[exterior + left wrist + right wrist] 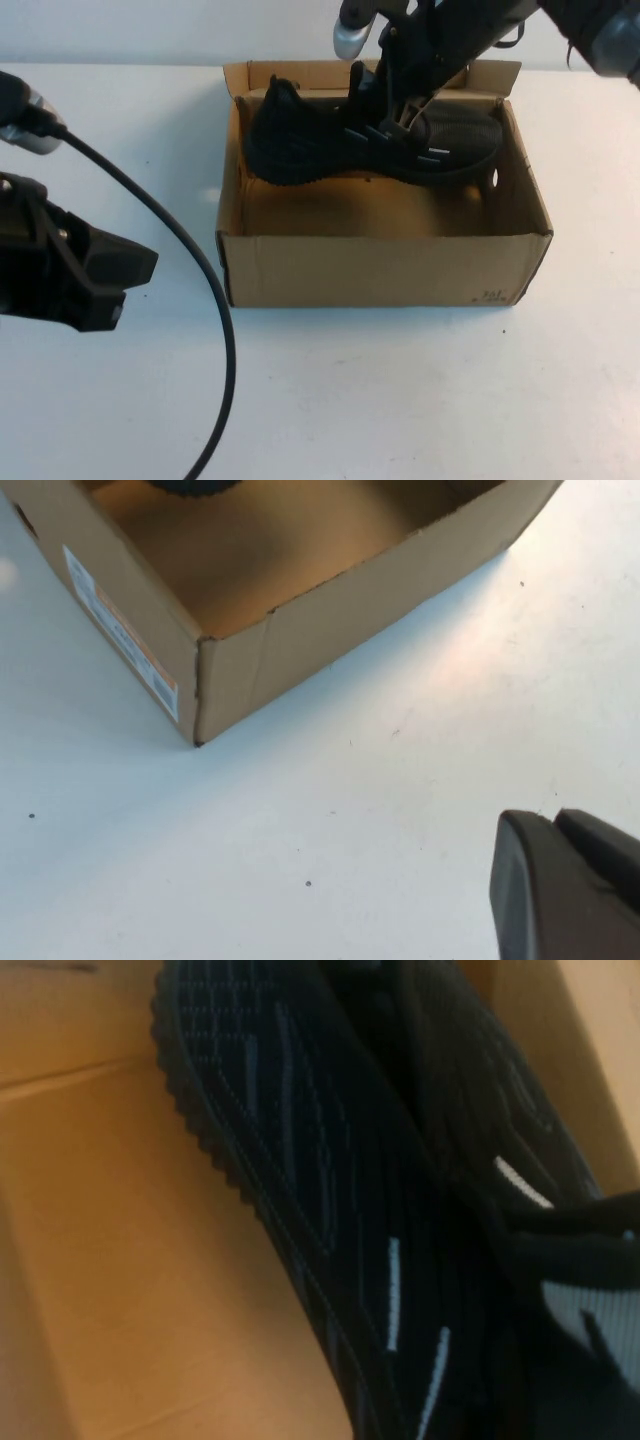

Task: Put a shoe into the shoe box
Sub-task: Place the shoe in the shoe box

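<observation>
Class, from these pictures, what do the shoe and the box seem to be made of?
The shoe, held in the box by the right gripper: apparently black knit fabric, matte, with a ridged, rubber-like sole. The shoe box: plain brown cardboard, unglossed. The left gripper sits parked apart.

Open brown shoe box [380, 268] at table [400, 400] centre, flaps folded outward at 12 o'clock. Inside, along the far wall, black shoe [300, 140] with white dashes, heel at 9 o'clock, toe at 3 o'clock, tilted with its ridged sole toward the camera. Right gripper [385, 105] reaching in from 1 o'clock, pinching a thin part of the upper at the shoe's middle (fingers over the laced upper). Left gripper [95, 275] parked at 9 o'clock, well apart from the box, above bare table. Black cable [215, 330] curving from 10 o'clock toward 6 o'clock.
</observation>
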Motion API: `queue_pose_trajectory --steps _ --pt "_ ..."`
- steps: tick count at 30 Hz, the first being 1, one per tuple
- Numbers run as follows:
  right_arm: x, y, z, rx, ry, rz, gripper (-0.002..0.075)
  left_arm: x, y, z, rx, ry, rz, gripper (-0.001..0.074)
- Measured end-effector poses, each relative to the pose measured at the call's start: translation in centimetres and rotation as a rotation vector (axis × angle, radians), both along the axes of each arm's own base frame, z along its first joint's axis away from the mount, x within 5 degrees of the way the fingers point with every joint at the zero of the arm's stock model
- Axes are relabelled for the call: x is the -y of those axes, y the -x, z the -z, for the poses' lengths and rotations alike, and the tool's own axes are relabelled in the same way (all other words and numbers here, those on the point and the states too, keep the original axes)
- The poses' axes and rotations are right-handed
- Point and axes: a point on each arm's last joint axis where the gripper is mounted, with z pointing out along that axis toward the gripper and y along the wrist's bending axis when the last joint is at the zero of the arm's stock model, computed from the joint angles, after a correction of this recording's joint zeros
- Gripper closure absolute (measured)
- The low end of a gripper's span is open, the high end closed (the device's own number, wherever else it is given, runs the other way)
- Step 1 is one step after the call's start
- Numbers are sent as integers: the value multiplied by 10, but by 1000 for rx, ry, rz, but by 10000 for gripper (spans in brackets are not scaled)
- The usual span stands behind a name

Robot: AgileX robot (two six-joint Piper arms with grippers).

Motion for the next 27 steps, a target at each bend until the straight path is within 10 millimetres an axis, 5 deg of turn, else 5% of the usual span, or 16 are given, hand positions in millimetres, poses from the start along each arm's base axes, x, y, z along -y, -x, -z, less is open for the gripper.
queue_pose_trajectory --steps 6,27 --pt "-5 -18 27 12 20 24 707 0 0 0 2 1 -2 736" --pt "-14 -41 76 -17 18 63 707 0 0 1 -6 -2 1 736"
